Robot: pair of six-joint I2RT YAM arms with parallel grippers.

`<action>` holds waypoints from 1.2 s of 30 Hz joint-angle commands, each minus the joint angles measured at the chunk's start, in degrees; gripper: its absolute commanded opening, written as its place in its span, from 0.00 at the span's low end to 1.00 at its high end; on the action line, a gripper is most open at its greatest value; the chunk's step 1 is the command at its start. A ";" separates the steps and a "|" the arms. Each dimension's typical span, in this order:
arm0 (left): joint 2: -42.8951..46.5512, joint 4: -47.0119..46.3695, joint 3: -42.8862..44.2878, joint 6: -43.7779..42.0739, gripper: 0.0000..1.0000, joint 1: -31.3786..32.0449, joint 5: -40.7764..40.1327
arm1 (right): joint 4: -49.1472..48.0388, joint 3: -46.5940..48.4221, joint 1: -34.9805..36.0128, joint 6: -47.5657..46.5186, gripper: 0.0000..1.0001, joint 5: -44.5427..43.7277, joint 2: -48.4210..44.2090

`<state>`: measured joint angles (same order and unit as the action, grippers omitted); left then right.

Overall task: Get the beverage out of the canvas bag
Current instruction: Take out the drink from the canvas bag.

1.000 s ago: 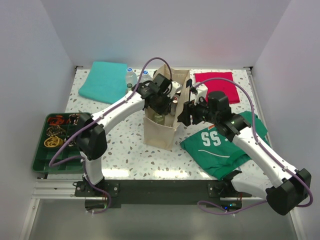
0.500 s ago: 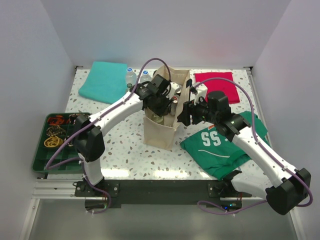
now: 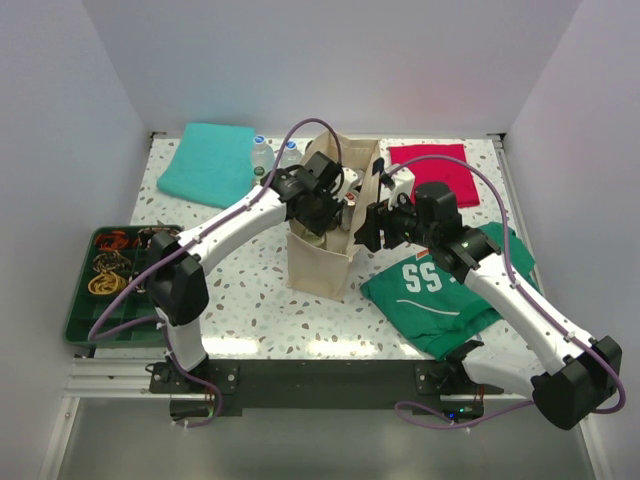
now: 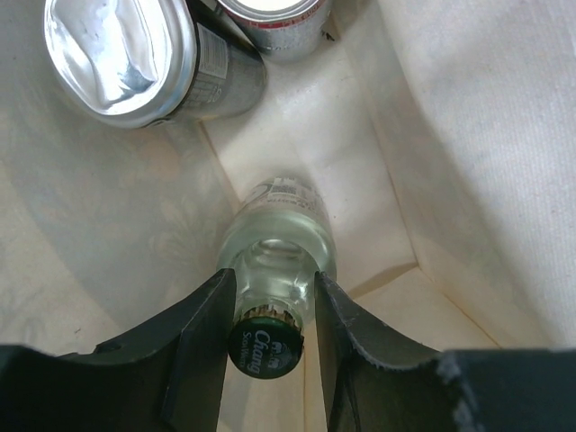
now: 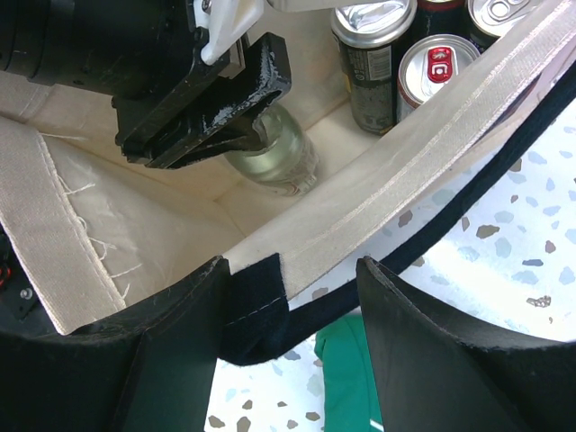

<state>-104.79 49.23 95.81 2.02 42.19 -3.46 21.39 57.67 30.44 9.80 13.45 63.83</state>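
table [image 3: 250, 290]: white speckled terrazzo, plain pale walls around
canvas bag [image 3: 325, 262]: upright mid-table
bottle [image 4: 277, 261]: inside the bag, beside cans [image 4: 126, 58]
left hand [image 4: 270, 315]: closing on the bottle's neck
right hand [image 5: 292, 292]: part open, straddling the bag's rim

Lab test cell: white enclosure walls [image 3: 60, 150], speckled table [image 3: 250, 300].

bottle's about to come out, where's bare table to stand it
Bare table lies between the canvas bag and the green tray, and along the near edge in front of the bag. Right of the bag the green jersey crowds it; behind sit water bottles and folded cloths.
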 commanded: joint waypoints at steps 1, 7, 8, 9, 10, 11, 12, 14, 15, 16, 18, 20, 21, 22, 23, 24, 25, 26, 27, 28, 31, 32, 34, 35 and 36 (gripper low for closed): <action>3.46 1.92 -0.36 1.14 0.41 0.61 -0.93 | -1.61 0.51 0.24 -0.31 0.62 1.14 0.41; 3.54 2.27 -1.15 1.14 0.19 0.78 -0.67 | -1.35 0.51 0.24 -0.31 0.62 0.79 0.41; 3.54 2.27 -1.24 1.14 0.14 0.87 -0.58 | -1.43 0.51 0.15 -0.31 0.62 0.87 0.33; 3.54 2.10 -1.33 1.06 0.11 0.87 -0.23 | -1.35 0.60 0.15 -0.31 0.62 0.87 0.50; 3.54 2.01 -1.24 0.97 0.05 0.87 -0.05 | -1.35 0.60 0.24 -0.40 0.62 0.96 0.50; 3.63 2.09 -1.15 0.97 0.00 0.96 -0.05 | -1.43 0.60 0.15 -0.31 0.62 0.96 0.42; 3.72 2.01 -1.15 0.88 0.00 0.87 0.04 | -1.35 0.60 0.24 -0.22 0.62 0.96 0.50; 4.24 1.48 -0.98 0.88 0.00 0.96 0.12 | -1.35 0.69 0.15 -0.22 0.62 0.96 0.41; 4.51 1.13 -0.98 0.79 0.00 0.96 0.12 | -1.43 0.69 0.24 -0.22 0.62 0.96 0.41; 4.68 1.04 -0.28 0.79 0.00 0.96 0.04 | -1.35 0.69 0.15 -0.22 0.62 0.96 0.41; 4.77 1.13 0.78 0.70 0.00 0.96 -0.23 | -1.26 0.69 0.24 -0.14 0.62 0.87 0.33; 5.04 1.22 2.88 0.61 0.00 0.96 -0.23 | -1.26 0.69 0.24 -0.14 0.62 0.79 0.07; 5.12 1.30 3.59 0.53 0.00 0.96 -0.31 | -1.26 0.60 0.24 -0.13 0.62 0.79 0.06; 5.30 1.39 5.42 0.35 0.00 0.96 -0.40 | -1.43 0.60 0.24 -0.13 0.62 0.70 0.06; 5.21 1.91 6.48 0.26 0.00 0.96 -0.40 | -1.35 0.60 0.24 0.04 0.62 0.70 0.06; 5.13 2.27 7.63 0.00 0.00 0.96 -0.58 | -1.26 0.60 0.15 0.04 0.62 0.78 -0.02; 4.69 2.62 9.99 -0.09 0.00 1.05 -0.84 | -1.26 0.60 0.15 -0.05 0.62 0.79 -0.02; 4.42 3.58 11.23 -0.18 0.00 0.96 -1.10 | -1.35 0.60 0.15 0.13 0.62 0.79 -0.11; 3.73 4.55 13.94 -0.35 0.00 0.96 -1.37 | -1.43 0.51 0.24 0.13 0.62 0.79 -0.03; 3.63 4.64 14.75 -0.35 0.00 0.96 -1.37 | -1.52 0.51 0.15 0.13 0.62 0.87 -0.02; 3.63 5.43 16.77 -0.70 0.00 0.96 -1.72 | -1.44 0.51 0.15 0.04 0.62 0.70 -0.02; 3.72 5.61 17.39 -0.96 0.00 0.96 -1.81 | -1.35 0.43 0.15 -0.05 0.62 0.70 -0.02; 3.89 6.05 18.09 -0.97 0.00 0.96 -2.42 | -1.52 0.34 0.15 0.04 0.62 0.70 -0.03; 3.89 6.31 18.88 -1.05 0.00 0.96 -2.42 | -1.44 0.34 0.24 0.04 0.62 0.78 -0.02; 3.89 6.66 19.24 -1.05 0.00 0.96 -2.60 | -1.61 0.43 0.15 0.13 0.62 0.87 -0.02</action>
<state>-103.61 56.73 110.08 2.31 42.92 -4.27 21.39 57.67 30.44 9.82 13.47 64.18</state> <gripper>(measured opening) 0.377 0.622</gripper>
